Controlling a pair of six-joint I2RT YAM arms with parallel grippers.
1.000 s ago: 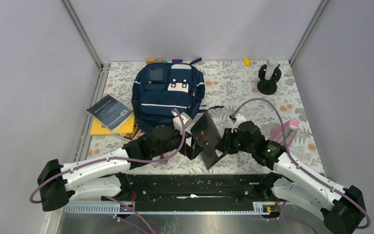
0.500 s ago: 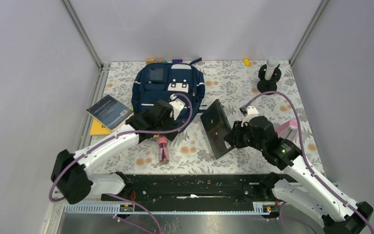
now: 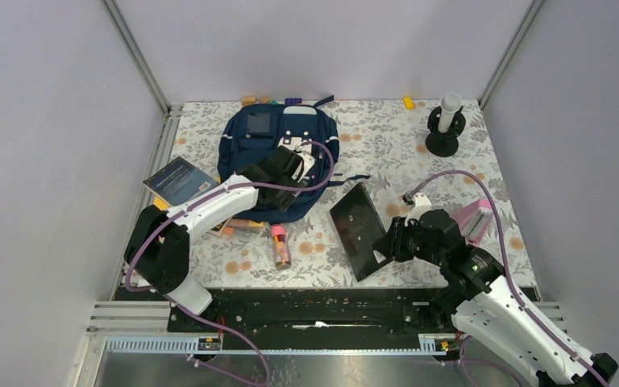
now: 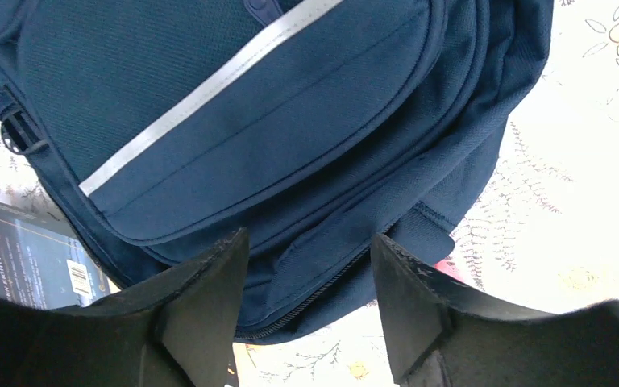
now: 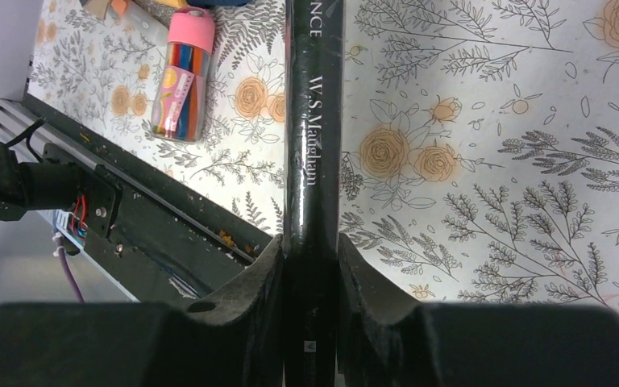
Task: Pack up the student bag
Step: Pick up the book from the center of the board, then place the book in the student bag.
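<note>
Nearest the arm bases, on the flowered surface:

1. Right gripper, pressed on the spine of a black book and holding it on edge, tilted (spine lettering reads "W.S. Maugham").
2. Clear tube of coloured pens, pink cap, lying flat just left of the book and apart from it.
3. Pink case, at the right edge, beside the right arm.
4. Left gripper, fingers spread with nothing between them, poised over the bag's near lower edge by its zip.
5. Student bag, navy, lying front-up in the left-centre, reflective stripe across its pocket.
6. Blue-grey book, flat, touching the bag's left side.
7. Black stand with a white cylinder, upright, far right.
8. Small coloured blocks, along the far edge.
</note>
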